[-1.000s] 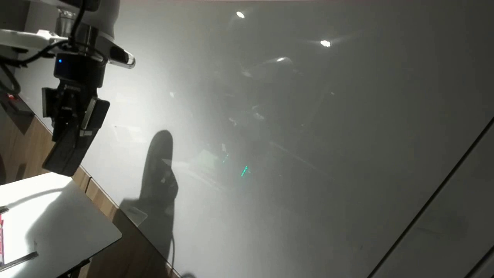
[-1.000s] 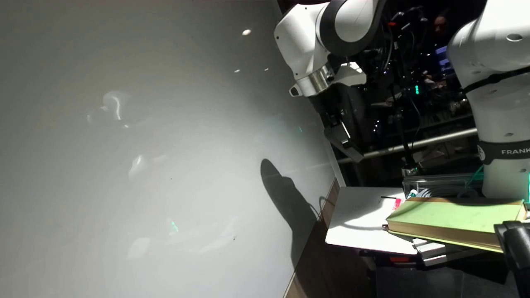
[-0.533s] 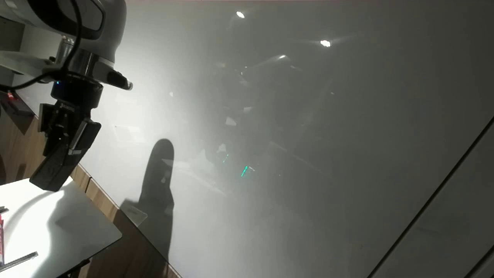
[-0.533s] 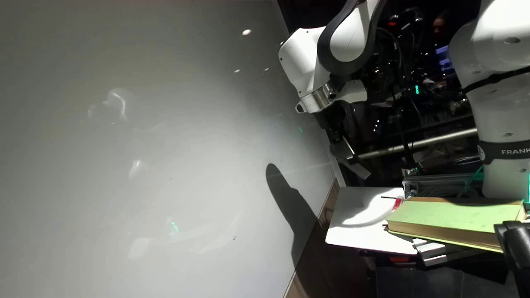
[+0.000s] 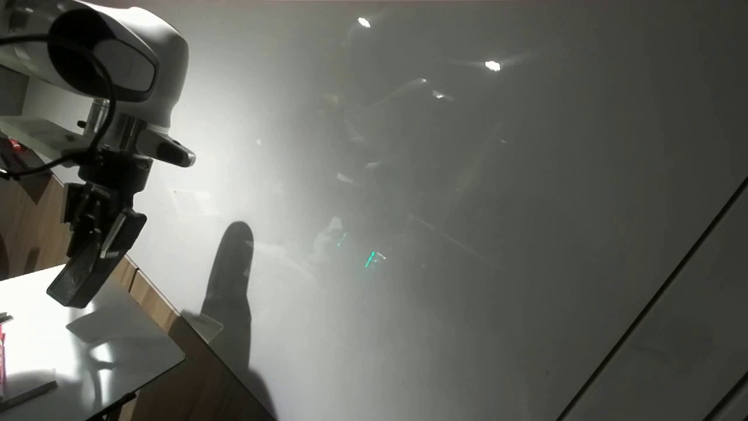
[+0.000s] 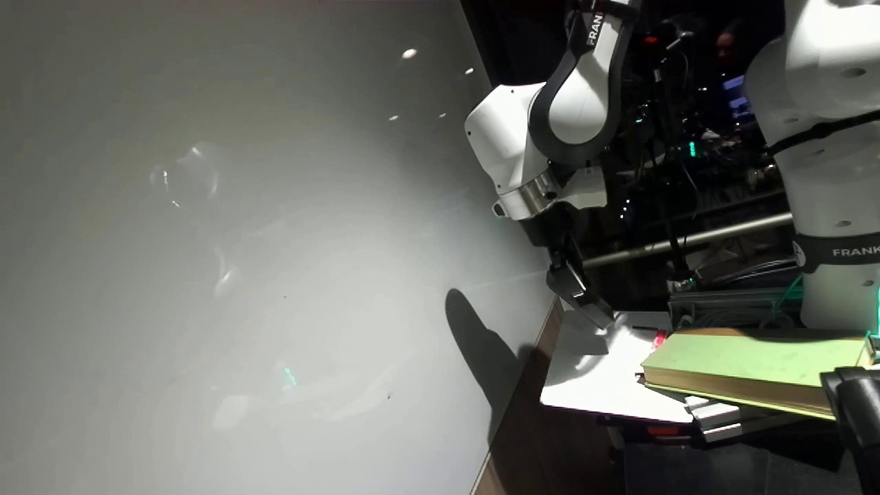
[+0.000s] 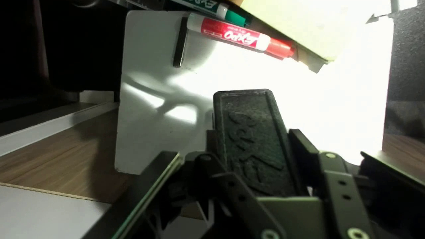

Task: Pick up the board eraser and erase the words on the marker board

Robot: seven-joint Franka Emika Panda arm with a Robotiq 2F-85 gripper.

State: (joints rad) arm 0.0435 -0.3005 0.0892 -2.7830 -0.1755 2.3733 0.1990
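Note:
My gripper (image 7: 255, 142) is shut on the board eraser (image 7: 250, 122), a dark grey-black block with raised lettering. The eraser sticks out beyond the fingertips. In both exterior views the gripper (image 5: 99, 234) (image 6: 569, 271) points down, and the eraser (image 5: 75, 283) (image 6: 597, 313) hangs tilted over the white tabletop, seemingly above it; the exact gap cannot be told. The marker board (image 5: 467, 304) is the large glossy white-grey panel, also filling much of an exterior view (image 6: 206, 309). The eraser is apart from it. No dark handwritten words show on it in these frames.
The white tabletop (image 7: 146, 139) carries a red marker (image 7: 229, 33), a green marker (image 7: 235, 16) and a thin dark bar (image 7: 180, 43). A thick green book (image 6: 742, 357) lies at the tabletop's side. A wooden strip (image 5: 175, 345) runs along the board's edge.
The arm has lowered steadily, bringing the gripper and the held eraser down toward the white tabletop. The arm's shadow on the board has shifted down too. The grip has not changed.

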